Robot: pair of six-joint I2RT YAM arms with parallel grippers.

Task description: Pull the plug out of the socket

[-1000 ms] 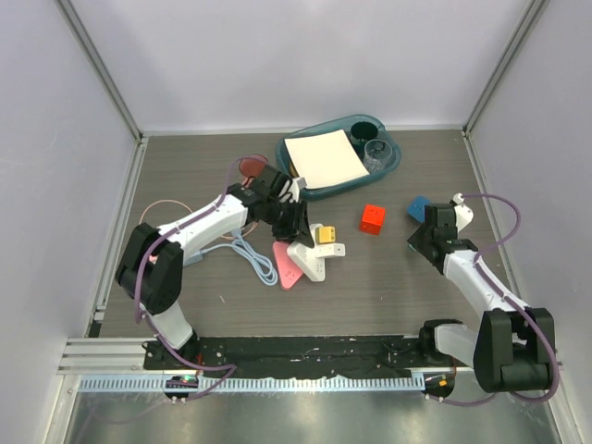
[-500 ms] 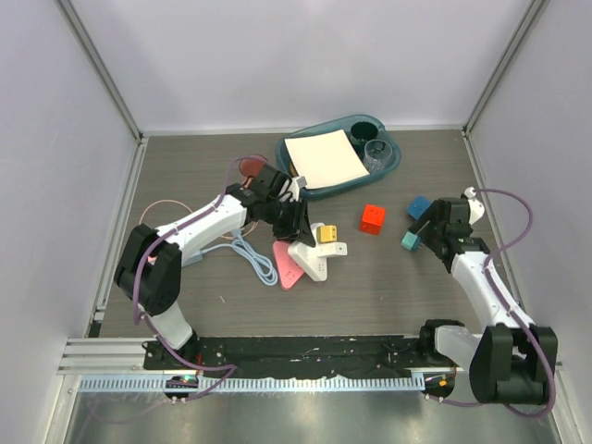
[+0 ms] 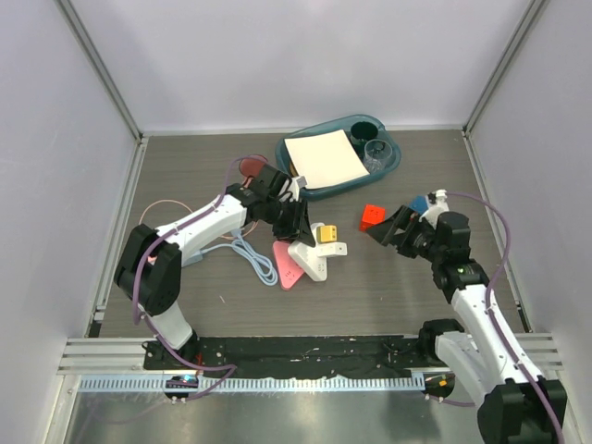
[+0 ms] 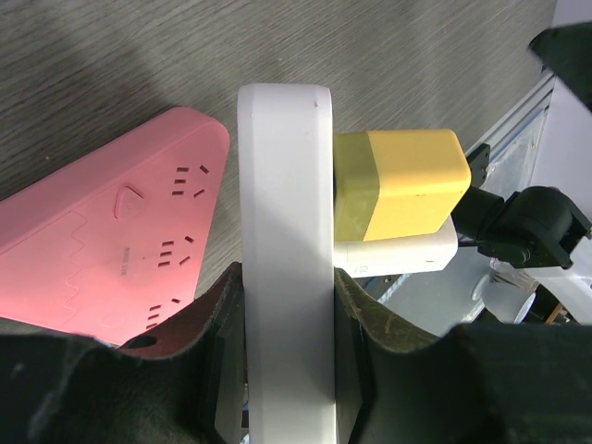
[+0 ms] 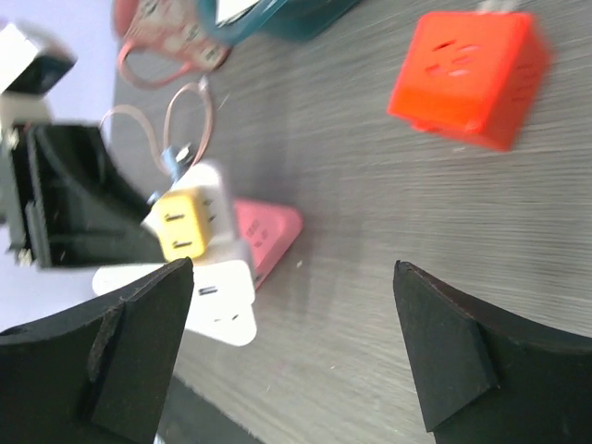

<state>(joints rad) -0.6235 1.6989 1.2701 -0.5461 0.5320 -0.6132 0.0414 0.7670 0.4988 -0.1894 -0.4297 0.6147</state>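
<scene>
My left gripper is shut on the edge of a white triangular board, which has a yellow cube adapter plugged into it. In the top view this gripper sits at the table's middle. The plug is the white block on the board's right side, and a thin pink cord loops to the left. The socket is the white board itself; a thick pale-blue cord lies by the arm. My right gripper is open and empty, facing the white board from the right.
A red cube lies just beyond the right gripper, with a blue block beside it. A flat pink triangle lies under the white board. A teal tray at the back holds paper and cups.
The right gripper has opened wide, and its arm has swung left from the right edge towards the red cube. The left arm has not moved.
</scene>
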